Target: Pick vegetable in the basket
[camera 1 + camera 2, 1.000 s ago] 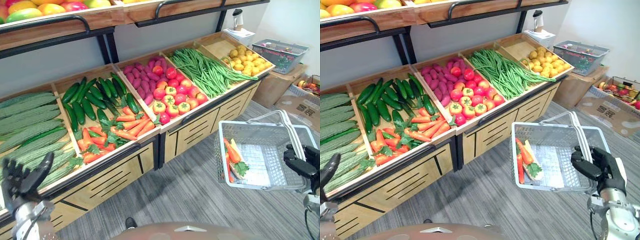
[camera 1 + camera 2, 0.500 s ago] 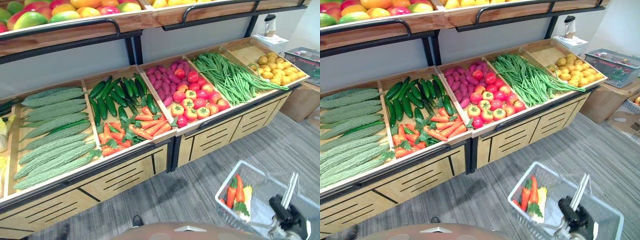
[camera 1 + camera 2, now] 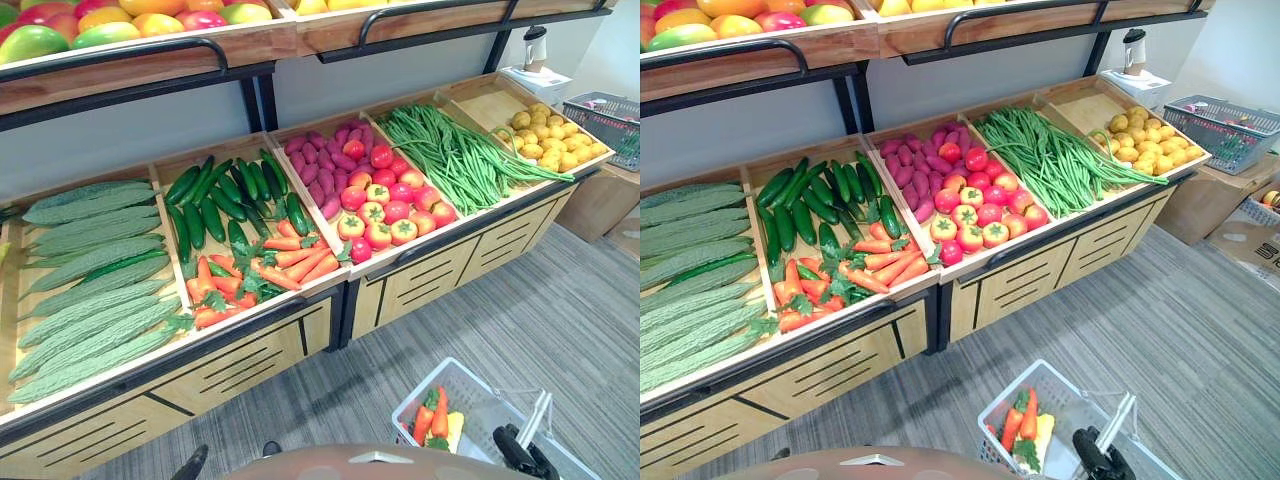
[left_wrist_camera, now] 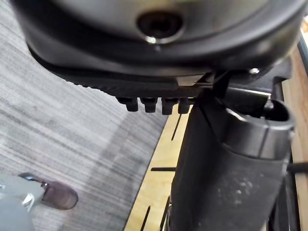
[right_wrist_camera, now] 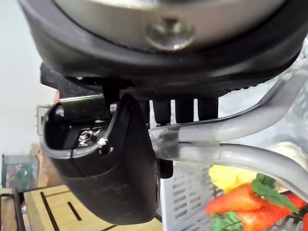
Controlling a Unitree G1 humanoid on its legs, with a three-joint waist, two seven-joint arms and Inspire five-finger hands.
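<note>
**Right wrist view: basket hooked in my hand, first vegetables aboard**

My right hand is curled round the two grey handles of the basket, thumb on one side and the rest of the hand closed over the other. It hangs from that grip low over the grey floor, well apart from the front edge of the bench.

By my reading the job is part done. The basket holds two carrots with leafy green tops, and a pale yellow piece lies just beside them, all against its near-left wall. The rest of the basket is bare mesh, so there is room for more. The task sentence does not say how many picks are wanted, so I cannot say how much is left.

My left hand shows near the bench's wooden front. It is spread open, and I see nothing in it. I judge it to be the one free for the next pick.

The bench's compartments, from its left end:
- Bitter gourds.
- Cucumbers at the back, bench carrots at the front edge.
- Purple roots behind, tomatoes in front.
- Green beans.
- Small yellow produce at the right end.
</note>
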